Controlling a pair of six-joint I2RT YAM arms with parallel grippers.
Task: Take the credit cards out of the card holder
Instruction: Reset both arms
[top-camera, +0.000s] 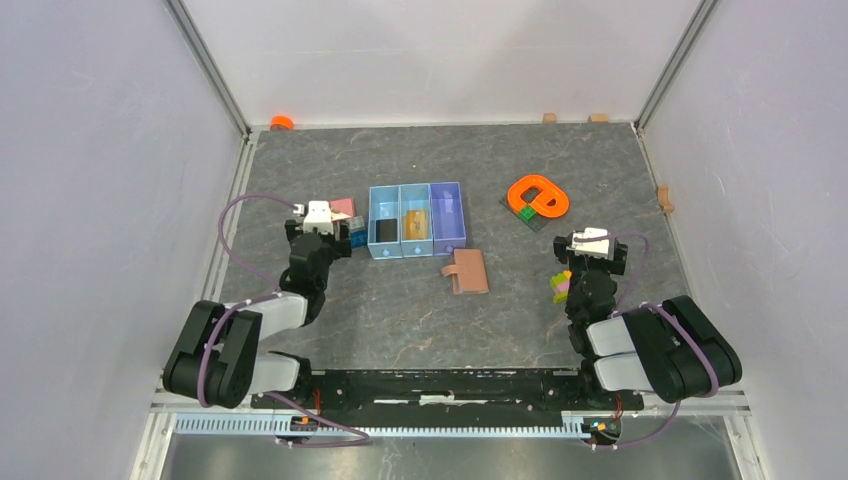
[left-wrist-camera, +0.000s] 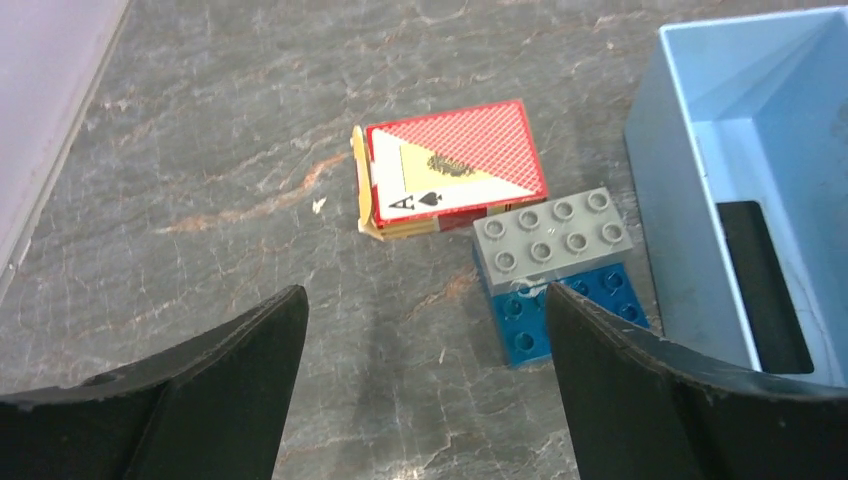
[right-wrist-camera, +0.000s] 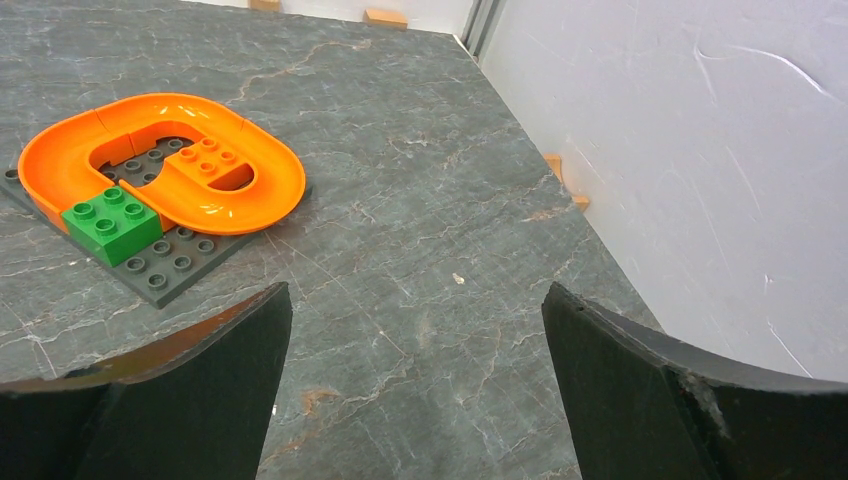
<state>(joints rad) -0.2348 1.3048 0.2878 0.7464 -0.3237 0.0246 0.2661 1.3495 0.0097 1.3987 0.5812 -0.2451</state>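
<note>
Wide-spread black fingers frame both wrist views; the left gripper (left-wrist-camera: 420, 330) and right gripper (right-wrist-camera: 414, 305) hold nothing. Only the overhead view shows the card holder (top-camera: 466, 270), closed at mid-table, just nearward of the blue tray (top-camera: 448, 186). The tray holds the black card (top-camera: 384, 232) and tan card (top-camera: 416, 224). The left wrist view shows a playing-card pack (left-wrist-camera: 455, 165) beside stacked bricks (left-wrist-camera: 552, 240).

robot lab cell: white panel walls (top-camera: 90, 150), grey tabletop (top-camera: 400, 320).
</note>
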